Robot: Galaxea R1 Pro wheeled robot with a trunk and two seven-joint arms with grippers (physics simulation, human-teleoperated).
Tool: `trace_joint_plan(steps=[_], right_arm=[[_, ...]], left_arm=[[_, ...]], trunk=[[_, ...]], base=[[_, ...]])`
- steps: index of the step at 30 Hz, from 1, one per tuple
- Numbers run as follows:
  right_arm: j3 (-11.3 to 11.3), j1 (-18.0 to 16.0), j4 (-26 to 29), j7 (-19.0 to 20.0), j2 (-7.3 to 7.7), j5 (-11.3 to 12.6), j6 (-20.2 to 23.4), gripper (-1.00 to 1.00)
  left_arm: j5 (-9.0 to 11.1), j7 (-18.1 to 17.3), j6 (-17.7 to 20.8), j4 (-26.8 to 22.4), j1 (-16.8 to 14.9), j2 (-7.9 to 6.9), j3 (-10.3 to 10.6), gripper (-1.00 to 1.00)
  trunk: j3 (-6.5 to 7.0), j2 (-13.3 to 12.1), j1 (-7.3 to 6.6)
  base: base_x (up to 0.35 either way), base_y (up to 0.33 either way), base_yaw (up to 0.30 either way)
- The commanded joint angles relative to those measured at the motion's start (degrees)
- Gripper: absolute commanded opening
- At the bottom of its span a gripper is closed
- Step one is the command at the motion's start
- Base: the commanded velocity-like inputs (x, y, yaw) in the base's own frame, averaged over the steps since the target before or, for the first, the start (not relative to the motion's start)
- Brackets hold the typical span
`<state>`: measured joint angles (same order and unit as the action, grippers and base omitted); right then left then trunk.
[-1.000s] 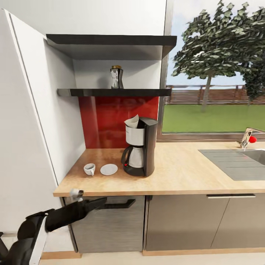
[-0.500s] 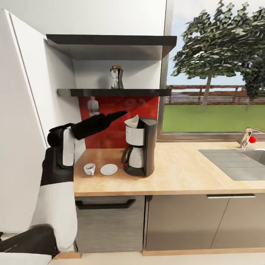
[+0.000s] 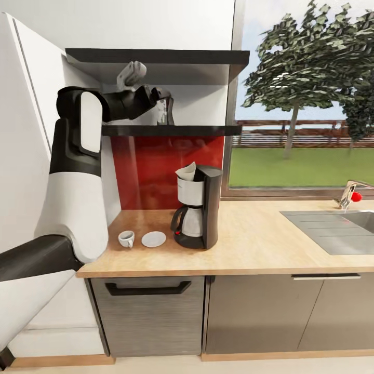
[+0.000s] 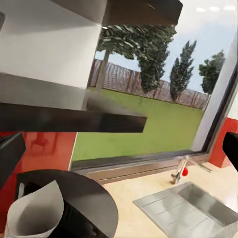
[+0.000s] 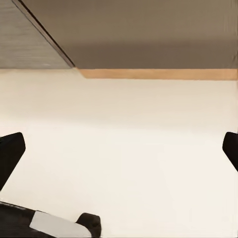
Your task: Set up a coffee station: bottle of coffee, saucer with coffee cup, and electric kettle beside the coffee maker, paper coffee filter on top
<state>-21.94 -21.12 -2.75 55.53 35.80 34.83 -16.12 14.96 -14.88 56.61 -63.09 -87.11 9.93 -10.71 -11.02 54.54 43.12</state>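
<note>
While claw (image 3: 165,102) nears bottle of coffee (image 3: 167,112) (fingers spread)

Home kitchen, wood countertop (image 3: 249,244) with steel sink (image 3: 337,228), grey cabinets (image 3: 270,311), coffee maker (image 3: 200,208), garden window (image 3: 306,98)

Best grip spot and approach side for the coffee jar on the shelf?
Probably the narrowed middle of the bottle of coffee, below its lid. It stands upright on the kitchen shelf with the thicker upper board close overhead, so a top-down grasp looks blocked. Come in level from the open front. The left tool sits right at the jar; whether it touches is unclear.
</note>
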Motion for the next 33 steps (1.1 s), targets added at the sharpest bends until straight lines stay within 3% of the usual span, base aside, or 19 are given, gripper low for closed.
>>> trace_joint_plan(steps=[1, 5, 7, 9, 10, 11, 14, 18, 19, 21, 22, 25, 33], right_arm=[[-0.3, 1.0, -0.2, 0.2, -0.14, 0.4, -1.1, 1.0], [-0.4, 5.5, -0.1, 0.3, -2.49, -0.8, -7.8, 1.0], [-0.5, 7.7, -0.1, 0.3, -4.4, -3.8, -12.0, 1.0], [-0.5, 8.3, -0.1, 0.2, -5.58, -6.2, -13.1, 1.0], [-0.5, 8.6, -0.1, -0.2, -7.18, -9.4, -13.9, 1.0], [-0.5, 8.8, -0.1, -0.7, -8.03, -11.0, -14.2, 1.0], [-0.5, 9.4, -0.1, -9.4, -13.44, -23.0, -16.2, 1.0], [-0.4, 9.7, -0.1, -16.2, -16.78, -31.8, -17.6, 1.0], [-0.4, 9.8, -0.1, -18.2, -18.32, -35.4, -18.0, 1.0], [-0.4, 10.0, -0.1, -19.5, -19.75, -38.0, -18.2, 1.0], [-0.4, 10.4, -0.1, -20.4, -21.22, -39.8, -18.4, 1.0], [-0.3, 12.0, 0.0, -22.2, -24.24, -42.7, -18.6, 1.0], [-0.3, 12.7, -0.1, -23.6, -25.1, -43.7, -18.7, 1.0]], left_arm=[[-0.5, 0.5, 0.2, 0.6, -0.7, 0.07, 0.2, 1.0], [-0.6, 4.7, 0.1, 1.3, -1.4, 0.07, 1.5, 1.0], [-0.6, 8.3, 0.1, 1.3, -1.6, 0.07, 3.9, 1.0], [-0.6, 9.4, 0.1, 1.2, -1.6, 0.07, 5.1, 1.0], [-0.5, 10.1, 0.1, 1.2, -1.6, 0.07, 6.0, 1.0], [-0.5, 10.4, 0.1, 1.2, -1.6, 0.07, 6.2, 1.0], [-0.4, 11.2, 0.1, 1.1, -1.7, 0.07, 7.1, 1.0], [-0.4, 11.3, 0.1, 1.1, -1.6, 0.07, 7.2, 1.0], [-0.4, 11.4, 0.1, 1.1, -1.6, 0.07, 7.3, 1.0], [-0.4, 11.4, 0.1, 1.1, -1.7, 0.07, 7.3, 1.0], [-0.4, 11.4, 0.0, 1.1, -1.7, 0.07, 7.3, 1.0], [-0.5, 11.5, 0.0, 1.1, -1.6, 0.07, 7.4, 1.0], [-0.6, 11.6, -0.1, 1.1, -1.7, 0.07, 10.4, 1.0]], trunk=[[-0.09, 0.1, 0.01], [-0.09, 0.1, 0.01], [-0.09, 0.1, 0.01], [-0.09, 0.1, 0.01], [-0.09, 0.1, 0.01], [-0.09, 0.1, 0.01], [-0.09, 0.1, 0.01], [-0.09, 0.1, 0.01], [-0.09, 0.1, 0.01], [-0.09, 0.1, 0.01], [-0.09, 0.1, 0.01], [-0.09, 0.1, 0.01], [-0.09, 0.1, 0.01]], base=[[0.0, 0.0, 0.0], [0.0, 0.0, 0.0], [0.0, 0.0, 0.0], [0.0, 0.0, 0.0], [0.0, 0.0, 0.0], [0.0, 0.0, 0.0], [0.0, 0.0, 0.0], [0.0, 0.0, 0.0], [0.0, 0.0, 0.0], [0.0, 0.0, 0.0], [0.0, 0.0, 0.0], [0.0, 0.0, 0.0], [0.111, 0.0, 0.0]])
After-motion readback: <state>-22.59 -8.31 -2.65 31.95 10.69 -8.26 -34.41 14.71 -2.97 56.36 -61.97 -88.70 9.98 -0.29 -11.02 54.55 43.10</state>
